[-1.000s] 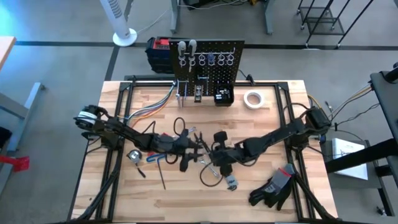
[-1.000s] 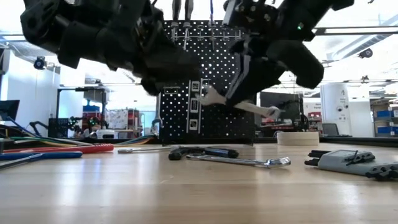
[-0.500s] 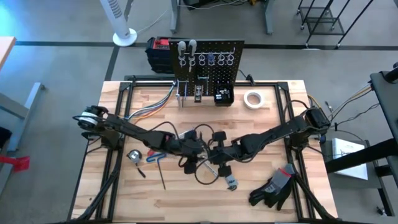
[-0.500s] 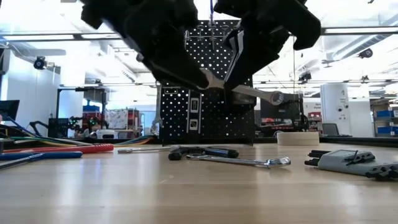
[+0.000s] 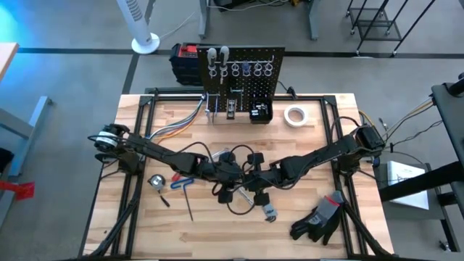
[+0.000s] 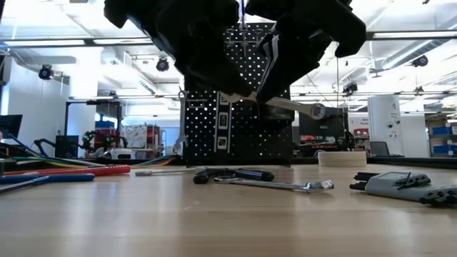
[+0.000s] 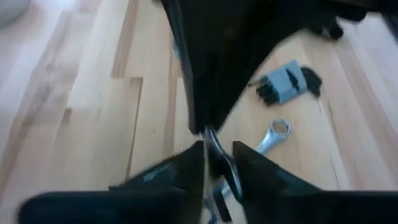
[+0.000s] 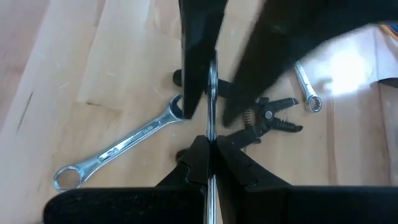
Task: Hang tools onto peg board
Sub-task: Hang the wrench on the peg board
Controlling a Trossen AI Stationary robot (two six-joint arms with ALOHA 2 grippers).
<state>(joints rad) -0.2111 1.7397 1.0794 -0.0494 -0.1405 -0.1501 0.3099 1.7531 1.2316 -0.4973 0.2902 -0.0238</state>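
Mid-surface, well clear of every edge, the right gripper (image 5: 255,176) clamps a silver wrench (image 6: 289,107) aloft, the left gripper's (image 5: 235,172) fingers narrowed around its other end.

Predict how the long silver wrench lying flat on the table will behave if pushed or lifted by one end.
The silver wrench looks like rigid metal, so it probably won't bend. Lying flat on the wooden table, it should slide or pivot rather than roll. Lifted by one end, it would likely tilt as a whole.
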